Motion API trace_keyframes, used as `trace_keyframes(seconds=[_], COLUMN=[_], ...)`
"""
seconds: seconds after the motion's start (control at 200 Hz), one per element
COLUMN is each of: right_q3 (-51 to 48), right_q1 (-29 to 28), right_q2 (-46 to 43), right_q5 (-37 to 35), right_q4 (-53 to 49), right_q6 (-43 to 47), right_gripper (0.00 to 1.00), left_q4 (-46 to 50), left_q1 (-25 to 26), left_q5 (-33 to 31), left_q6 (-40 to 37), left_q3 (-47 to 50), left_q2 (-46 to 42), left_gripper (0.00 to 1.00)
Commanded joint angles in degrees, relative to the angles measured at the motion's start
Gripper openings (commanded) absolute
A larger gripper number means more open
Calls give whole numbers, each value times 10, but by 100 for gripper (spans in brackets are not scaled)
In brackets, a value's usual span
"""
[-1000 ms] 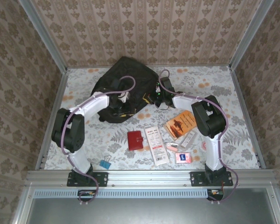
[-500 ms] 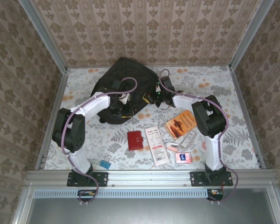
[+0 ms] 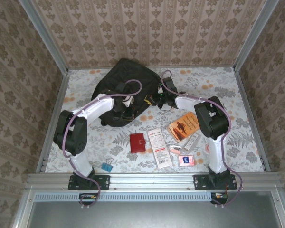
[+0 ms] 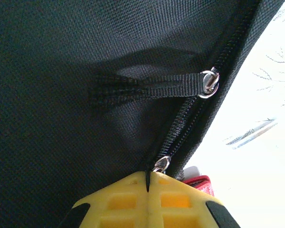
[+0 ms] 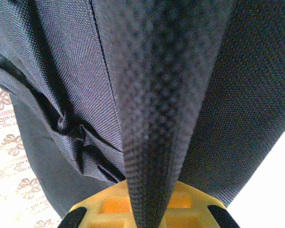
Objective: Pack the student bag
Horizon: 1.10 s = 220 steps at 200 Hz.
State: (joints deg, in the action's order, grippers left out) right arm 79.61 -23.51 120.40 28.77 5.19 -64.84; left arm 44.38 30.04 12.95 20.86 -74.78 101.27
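Student bag (image 3: 128,80): black and slumped at the far middle-left of the worktop (image 3: 228,90), close to the back wall. Both arms reach to its near edge.
Left jaws: closed. In the left wrist view the yellow fingertips (image 4: 118,194) meet, and the metal ring of a zip pull (image 4: 161,164) comes out right at their tips, so they appear to pinch its tab.
Zip track (image 4: 185,116): the stretch visible above the pull looks shut. A strap loop (image 4: 147,88) with its own ring lies across the fabric beside it.
Right jaws: clamped on a fold or strap of the bag's own fabric, which rises from between the yellow fingertips (image 5: 109,204) in the right wrist view.
Packed so far: nothing that the pictures show. The bag's inside is not visible.
Waiting on the worktop: red wallet (image 3: 137,142), white packet (image 3: 160,148), orange booklet (image 3: 184,126), small pink item (image 3: 186,160) and blue binder clip (image 3: 106,167), all near the arms' bases and apart from the bag.
Stage, as a judgement: very early. One arm steadies the bag while the other holds the pull. Opening the zip and loading every item remain.
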Motion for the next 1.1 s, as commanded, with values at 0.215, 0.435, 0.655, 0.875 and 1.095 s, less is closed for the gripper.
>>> trace_keyframes(seconds=[0.215,0.435,0.655,0.875,1.095], right_q3=[48,69,83,125,143], right_q1=[31,42,61,76,74], right_q2=[1,4,3,9,14], right_q5=[-26,-37,-55,-61,-6], right_q4=[-49,-90,-136,-194,-200], right_q6=[46,78,111,157,169], right_gripper=[0,0,0,0,23], left_q4=[96,108,113,114,91], left_q1=[12,15,15,16,33], left_q5=[-106,-148,-180,-196,-152], left_q6=[-28,-29,-32,-38,-22], left_q3=[-17,-1,12,4,-11], left_q2=[-71,-103,-126,-119,-113], left_gripper=[0,0,0,0,0])
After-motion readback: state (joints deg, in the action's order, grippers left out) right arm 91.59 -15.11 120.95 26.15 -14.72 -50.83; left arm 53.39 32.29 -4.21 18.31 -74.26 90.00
